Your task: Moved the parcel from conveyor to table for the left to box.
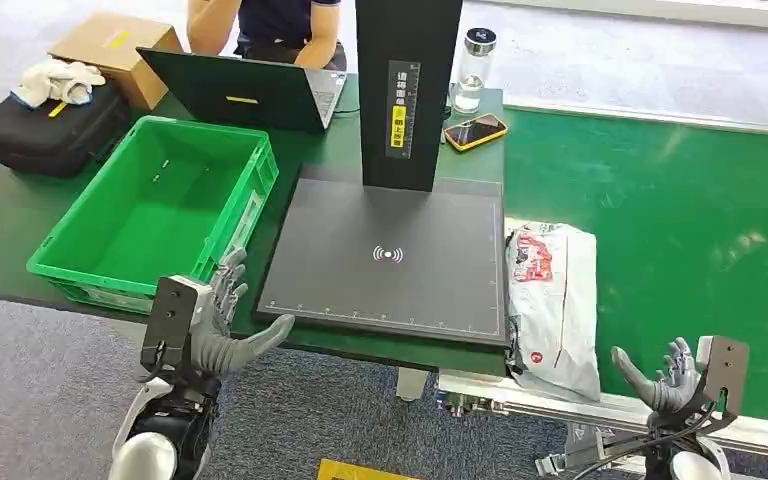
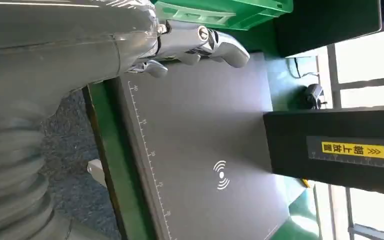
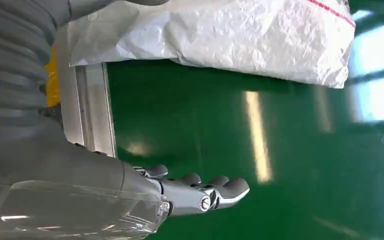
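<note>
The parcel point(image 1: 554, 300) lies on the conveyor point(image 1: 680, 230) edge, at ten o'clock from the empty, spread right robot hand point(image 1: 660, 382); the left robot hand point(image 1: 222, 318) is likewise empty; slippery plastic could slide off or snag the worktop point(image 1: 0, 215) edge.

Parcel point(image 1: 554, 300) on green conveyor point(image 1: 680, 220)
</note>
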Controlling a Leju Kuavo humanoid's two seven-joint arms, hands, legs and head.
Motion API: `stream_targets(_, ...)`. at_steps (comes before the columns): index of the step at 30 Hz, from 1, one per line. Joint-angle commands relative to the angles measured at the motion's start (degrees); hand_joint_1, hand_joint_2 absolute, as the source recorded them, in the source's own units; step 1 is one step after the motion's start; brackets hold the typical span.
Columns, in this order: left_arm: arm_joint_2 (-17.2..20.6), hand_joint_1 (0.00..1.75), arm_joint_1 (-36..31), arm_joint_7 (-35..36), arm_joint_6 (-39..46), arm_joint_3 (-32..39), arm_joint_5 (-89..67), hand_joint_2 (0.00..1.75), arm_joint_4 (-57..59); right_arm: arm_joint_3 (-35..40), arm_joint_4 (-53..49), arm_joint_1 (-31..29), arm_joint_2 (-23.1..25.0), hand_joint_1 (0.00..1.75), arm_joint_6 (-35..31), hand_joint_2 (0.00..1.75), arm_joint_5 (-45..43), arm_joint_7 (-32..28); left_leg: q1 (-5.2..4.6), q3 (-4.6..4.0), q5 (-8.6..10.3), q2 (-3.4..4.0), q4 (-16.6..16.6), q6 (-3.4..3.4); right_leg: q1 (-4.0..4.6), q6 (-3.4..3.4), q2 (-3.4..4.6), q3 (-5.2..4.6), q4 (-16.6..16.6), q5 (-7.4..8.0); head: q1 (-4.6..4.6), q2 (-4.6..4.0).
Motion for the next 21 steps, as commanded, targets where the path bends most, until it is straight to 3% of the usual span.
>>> stream_targets(1,1.2,0.00,-1.4,0.1,0.6,-0.7,0.2,1.75,3.3,-0.4,1.4,-1.5,1.0,0.00,0.0,1.75,-0.6,0.2,-0.02,0.21,0.01,0.02,-0.2,-0.05,-0.01,-0.10,0.04,0.17,-0.1,0.00,0.00,0.00)
stream_targets(7,1.4,0.00,-1.3,0.1,0.9,-0.9,0.3,1.75,3.1,2.1,5.5,-2.5,0.3,0.00,2.2,1.75,-0.6,2.3,0.02,0.10,0.00,0.05,-0.1,-0.03,0.03,-0.06,0.06,0.09,-0.1,0.02,0.00,-0.02)
stream_targets(21,2.0,0.00,-1.4,0.3,0.5,-1.4,0.5,1.75,2.8,4.7,10.8,-3.3,-0.5,0.00,11.0,1.75,0.4,-0.5,0.01,0.19,0.01,0.06,-0.1,-0.04,0.02,-0.08,0.08,0.17,-0.1,0.02,0.00,0.00)
